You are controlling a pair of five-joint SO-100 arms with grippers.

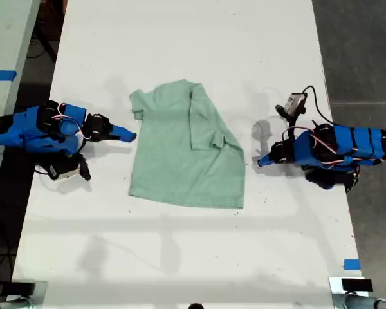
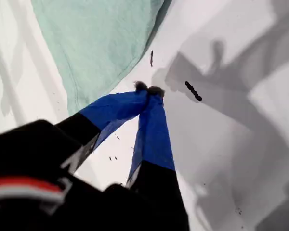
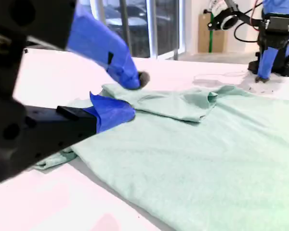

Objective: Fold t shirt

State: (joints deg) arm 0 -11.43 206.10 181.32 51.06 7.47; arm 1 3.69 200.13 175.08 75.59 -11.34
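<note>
The t shirt point(image 1: 180, 154) is lying flat in the middle of the white table point(image 1: 180, 38). Its side toward the exterior view's right is folded over onto the body, the sleeve resting on the chest. The bottom hem is facing the near edge in the exterior view.

My first claw point(image 1: 260, 161) is sitting low over the table at the exterior view's right, just beside the shirt's edge and not touching it. In the first wrist view the t shirt point(image 2: 101, 43) is lying just past my first claw point(image 2: 149, 90), whose blue tips are pressing together on nothing.

My second claw point(image 1: 132, 136) is waiting at the exterior view's left, close to the other sleeve. In the second wrist view my second claw point(image 3: 130, 96) is showing a narrow gap, holding nothing, with the t shirt point(image 3: 207, 154) spreading beyond it.
</note>
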